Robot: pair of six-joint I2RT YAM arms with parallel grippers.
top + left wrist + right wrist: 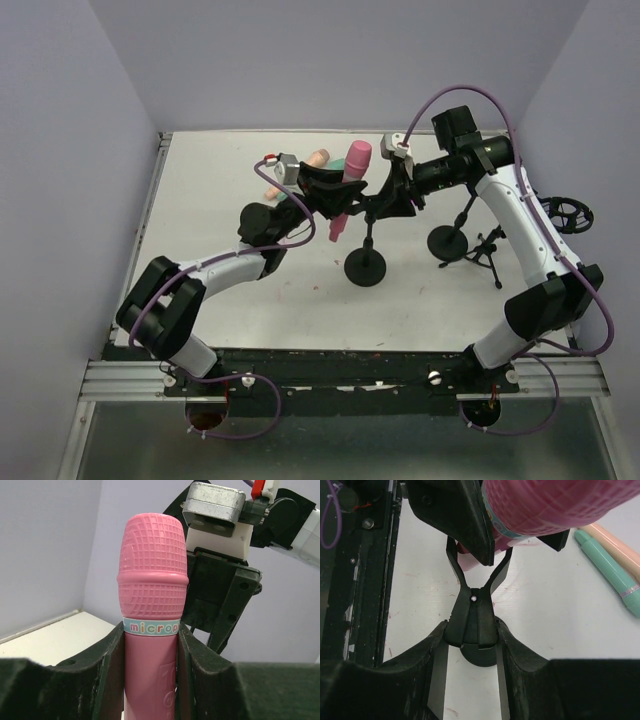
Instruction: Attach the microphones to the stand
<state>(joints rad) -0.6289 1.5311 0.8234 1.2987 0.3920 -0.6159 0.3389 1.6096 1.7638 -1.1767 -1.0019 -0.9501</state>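
The pink microphone [152,580] stands upright between the pads of my left gripper [150,665], which is shut on its handle just under the lettered band. In the top view the pink microphone [348,180] hangs above the black round-based stand [365,268]. My right gripper [470,645] is shut on the stand's clip [470,620], pinching its handles. The clip's two prongs spread upward on either side of the pink handle [470,562]. The mint green microphone [610,575] and the peach microphone [620,545] lie side by side on the table behind.
To the right stand another round-based stand [445,242], a small tripod stand [485,250] and a further black stand [570,212] at the table's right edge. The white table [220,180] is walled on three sides. Both grippers [385,200] meet near the table's middle.
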